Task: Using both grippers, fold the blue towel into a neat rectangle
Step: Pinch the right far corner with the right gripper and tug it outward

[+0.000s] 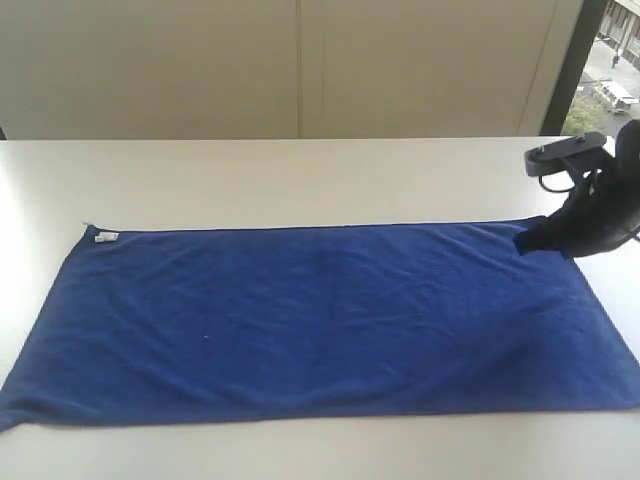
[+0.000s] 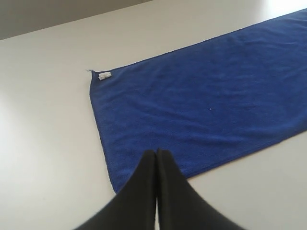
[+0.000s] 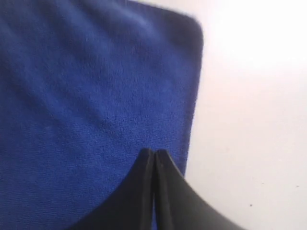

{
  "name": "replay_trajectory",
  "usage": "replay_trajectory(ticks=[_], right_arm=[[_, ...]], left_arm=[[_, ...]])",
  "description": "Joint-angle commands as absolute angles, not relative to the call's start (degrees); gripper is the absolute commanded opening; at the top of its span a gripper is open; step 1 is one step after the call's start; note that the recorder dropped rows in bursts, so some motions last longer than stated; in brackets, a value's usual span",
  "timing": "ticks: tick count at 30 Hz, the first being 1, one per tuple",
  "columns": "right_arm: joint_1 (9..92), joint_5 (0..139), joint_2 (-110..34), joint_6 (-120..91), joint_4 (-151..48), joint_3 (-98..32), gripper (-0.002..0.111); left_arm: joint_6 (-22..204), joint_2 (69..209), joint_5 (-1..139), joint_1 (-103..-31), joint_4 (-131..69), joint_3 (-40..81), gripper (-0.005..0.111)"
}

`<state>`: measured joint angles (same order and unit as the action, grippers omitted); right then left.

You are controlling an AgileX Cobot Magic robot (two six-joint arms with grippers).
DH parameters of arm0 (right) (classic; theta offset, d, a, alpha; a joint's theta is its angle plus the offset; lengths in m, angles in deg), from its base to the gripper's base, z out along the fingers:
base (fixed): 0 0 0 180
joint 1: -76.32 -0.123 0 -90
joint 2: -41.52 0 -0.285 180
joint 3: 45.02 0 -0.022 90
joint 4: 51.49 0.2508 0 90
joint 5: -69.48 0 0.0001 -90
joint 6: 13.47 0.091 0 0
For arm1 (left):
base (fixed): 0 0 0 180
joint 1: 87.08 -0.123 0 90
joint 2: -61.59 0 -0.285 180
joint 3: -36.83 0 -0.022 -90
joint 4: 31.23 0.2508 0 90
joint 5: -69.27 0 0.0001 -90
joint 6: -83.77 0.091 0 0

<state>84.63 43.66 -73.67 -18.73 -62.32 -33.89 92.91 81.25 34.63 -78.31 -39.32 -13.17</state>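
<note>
Blue from end to end: the blue towel [image 1: 320, 320] lay spread open and flat on the pale worktop [image 1: 300, 170], its long side running across the exterior view, not a single fold in it. Soft ripples showed on the surface, and the near left corner looked slightly rumpled. The white tag [image 1: 106, 237] sat at the far left corner, right on the hem.

Over on the right, the right pincer [image 1: 522, 243] was down at the towel's far right corner, a dark shape with its cables looping behind it. Its wrist camera showed the black fingers [image 3: 136, 191] pressed tight together, no gap at all, with the tips over the cloth just inside the short edge and the rounded corner beyond them. That picture was blurred, and I could not tell whether any cloth was nipped between the tips or whether they merely touched the fabric.

And the left pincer [image 2: 157, 152], seen from its own wrist camera, was closed up just the same, finger against finger and nothing visibly between them. Its tips stood high and short of the towel, overlapping it only in the picture, near the corner at the tagged end, on the long edge opposite the tag, with the cloth flat beyond. A plain beige wall [image 1: 300, 60] closed off the scene behind.
</note>
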Motion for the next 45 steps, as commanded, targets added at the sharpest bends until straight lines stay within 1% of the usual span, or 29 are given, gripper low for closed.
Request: replay_trajectory(ticks=[1, 3, 5, 8, 10, 12, 26, 30, 35, 45], right_arm=[[85.04, 38.47, -70.41, -17.95, -62.64, -34.02, 0.000], [85.87, 36.26, -71.54, -17.95, -62.75, -34.02, 0.004], [86.74, 34.97, -72.83, -17.95, -62.65, -34.44, 0.012], [87.18, 33.13, -74.71, -18.19, -62.65, -35.45, 0.031], [87.18, 32.73, -75.85, -18.19, -62.65, -35.68, 0.041], [87.18, 32.83, -76.71, -18.62, -62.65, -35.68, 0.047], [87.18, 37.78, -77.77, -18.81, -61.47, -35.68, 0.046], [87.61, 34.73, -78.91, -21.41, -60.67, -37.20, 0.046], [90.19, 28.08, -81.22, -27.08, -52.12, -41.96, 0.046], [90.53, 27.69, -83.46, -28.04, -51.49, -42.30, 0.046]], left_arm=[[92.40, 80.75, 34.75, -78.44, -40.44, -13.56, 0.000], [92.40, 80.75, 34.66, -78.44, -41.01, -13.56, 0.000], [92.40, 80.75, 34.66, -78.44, -41.29, -13.56, 0.000], [92.40, 80.75, 34.66, -78.44, -41.29, -13.56, 0.000], [92.40, 80.75, 34.66, -78.44, -41.29, -13.56, 0.000], [92.52, 80.75, 34.66, -78.44, -41.29, -13.56, 0.000], [92.62, 80.75, 34.94, -78.44, -41.29, -13.56, 0.000], [92.75, 80.75, 35.04, -78.44, -41.29, -13.56, 0.000], [92.75, 80.75, 35.04, -78.44, -41.29, -13.56, 0.000], [92.75, 80.75, 35.04, -78.44, -41.29, -13.56, 0.000]])
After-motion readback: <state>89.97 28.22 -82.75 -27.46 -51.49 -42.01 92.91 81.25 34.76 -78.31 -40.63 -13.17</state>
